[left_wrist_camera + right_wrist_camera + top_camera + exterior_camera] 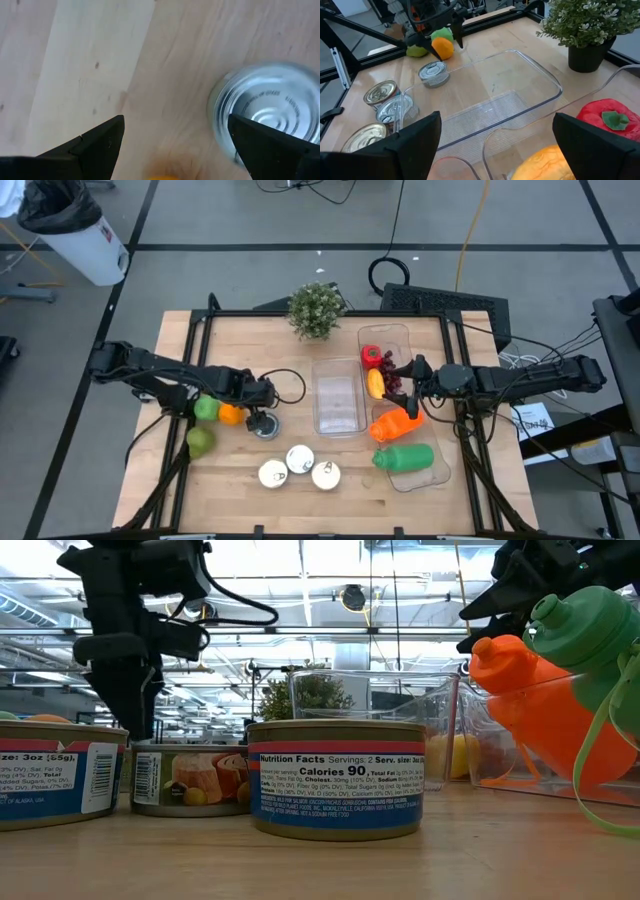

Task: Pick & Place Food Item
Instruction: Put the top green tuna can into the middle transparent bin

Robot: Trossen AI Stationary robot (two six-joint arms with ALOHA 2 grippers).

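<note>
My left gripper point(266, 396) point(175, 120) is open and points down over the bare wood. It hangs just beside a silver can point(265, 425) point(267, 117) that stands upright on the table, with an orange point(230, 414) close by. In the low view the left gripper point(138, 710) hangs above that can point(190, 776). My right gripper point(406, 374) point(496, 116) is open and hovers over the right clear tray point(432, 465). That tray holds a red pepper point(607, 119) and a yellow fruit point(547, 162); another tray nearer the front holds an orange bottle point(395, 425) and a green bottle point(405, 457).
A clear middle tray point(337, 395) point(490, 107) lies between the arms. Three more cans point(299, 467) stand near the table's near edge. Two green fruits point(203, 425) lie at the left, and a potted plant point(316, 310) stands at the far edge.
</note>
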